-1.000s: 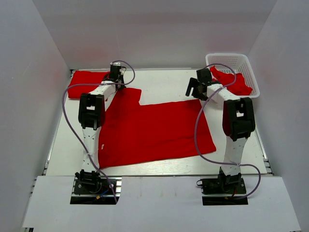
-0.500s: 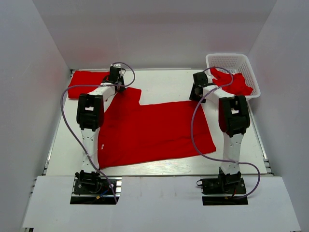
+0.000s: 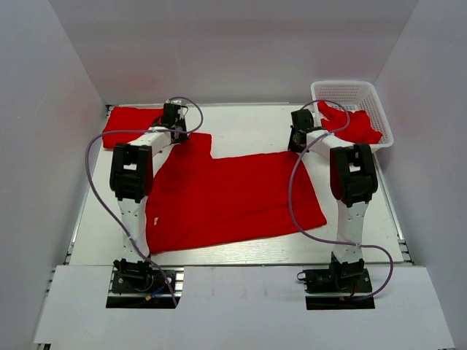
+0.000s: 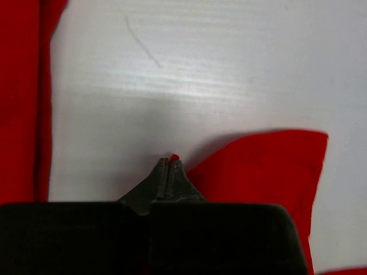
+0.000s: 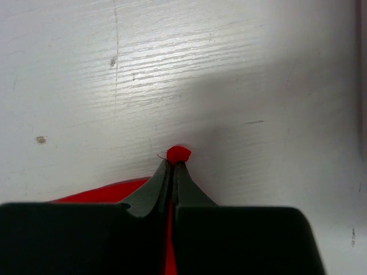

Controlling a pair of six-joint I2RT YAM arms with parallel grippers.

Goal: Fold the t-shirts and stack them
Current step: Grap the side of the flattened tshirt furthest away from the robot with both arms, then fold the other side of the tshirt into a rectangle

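A bright red t-shirt (image 3: pixel 233 195) lies spread flat across the middle of the table. At its far left corner, by the sleeve, my left gripper (image 3: pixel 172 133) is shut on the t-shirt; a bit of red cloth peeks out between the fingertips in the left wrist view (image 4: pixel 173 157). My right gripper (image 3: pixel 298 144) is shut on the shirt's far right corner, with a red nub of the t-shirt (image 5: pixel 178 153) sticking out past its tips. A folded t-shirt (image 3: pixel 131 125) lies at the far left. Another t-shirt (image 3: pixel 352 124) sits crumpled in the basket.
A white lattice basket (image 3: pixel 350 91) stands at the far right corner of the table. White walls close in the table on the left, back and right. Purple cables loop beside both arms.
My right gripper moved down onto the shirt's far right corner and went from open to shut on it. The left arm shifted slightly left.
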